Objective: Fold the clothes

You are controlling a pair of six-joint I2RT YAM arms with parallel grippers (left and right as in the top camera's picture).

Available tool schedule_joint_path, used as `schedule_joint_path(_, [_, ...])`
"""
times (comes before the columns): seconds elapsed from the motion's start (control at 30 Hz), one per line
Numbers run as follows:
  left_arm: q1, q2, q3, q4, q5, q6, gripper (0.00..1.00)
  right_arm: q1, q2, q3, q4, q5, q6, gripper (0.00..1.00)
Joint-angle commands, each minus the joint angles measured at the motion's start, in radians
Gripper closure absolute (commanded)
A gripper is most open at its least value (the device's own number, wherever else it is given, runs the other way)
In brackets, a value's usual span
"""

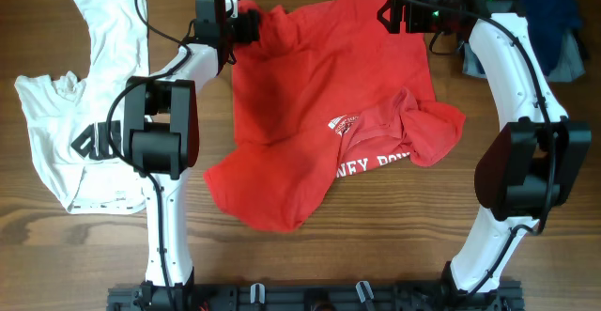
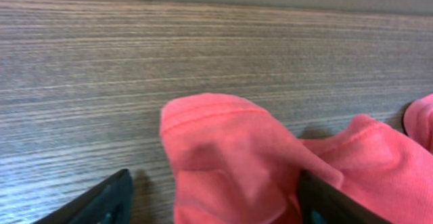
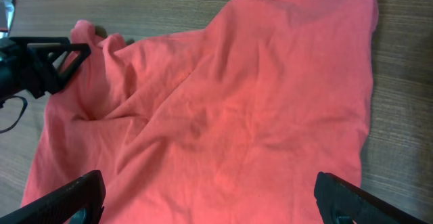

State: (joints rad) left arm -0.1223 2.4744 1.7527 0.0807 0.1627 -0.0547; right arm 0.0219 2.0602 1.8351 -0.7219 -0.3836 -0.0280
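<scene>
**Wood table (image 1: pixel 376 264): next move hangs on the red shirt's far edge**

- The red shirt (image 1: pixel 300 104) lies mid-table, rumpled, not yet folded. Its long axis runs roughly from the near-left hem up to the far-right corner.
- On the shirt's near-right side a flap is turned back over the body, partly covering the white lettering (image 1: pixel 376 156). That needs flattening before any clean fold.
- A white shirt (image 1: pixel 56 114) lies spread out, well apart to the left of the red shirt, beyond the left arm.
- The left gripper (image 1: pixel 252 24) is at the red shirt's far-left corner. In the wrist view a stitched edge bunches up between the fingers (image 2: pixel 101 200). The cloth touches one finger, with a gap at the other, so I read the jaws as apart and not clamped.
- The right gripper (image 3: pixel 210 183) is over the red shirt's far-right part, jaws wide, nothing held, with cloth spread flat below it.
- Blue garments (image 1: pixel 563 29) sit beyond the red shirt's far-right corner, past the right arm and clear of it.

Key relation: the far edge runs left to right between the two grippers, one arm near each end. The left is already on its corner. The right's corner lies further out to its right, towards the blue garments.

My read is that the left should close first, then the right should take its corner so both can pull the edge taut. The risk is that the left pinches only the bunched fold and drags the body askew.
</scene>
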Motion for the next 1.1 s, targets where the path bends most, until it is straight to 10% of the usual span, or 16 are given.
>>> schedule_joint_path(0.0, [0.003,0.016,0.014,-0.024,0.015,-0.002,0.37,-0.002,-0.037,0.011,-0.002,0.010,-0.006,0.00])
schedule_joint_path(0.33, [0.043,-0.003,0.014,-0.074,-0.053,-0.007,0.96,-0.002,-0.037,0.011,-0.013,0.011,-0.006,0.00])
schedule_joint_path(1.07, [0.219,-0.440,0.014,-0.498,-0.351,-0.006,0.90,-0.002,-0.033,0.003,-0.089,0.051,0.009,0.00])
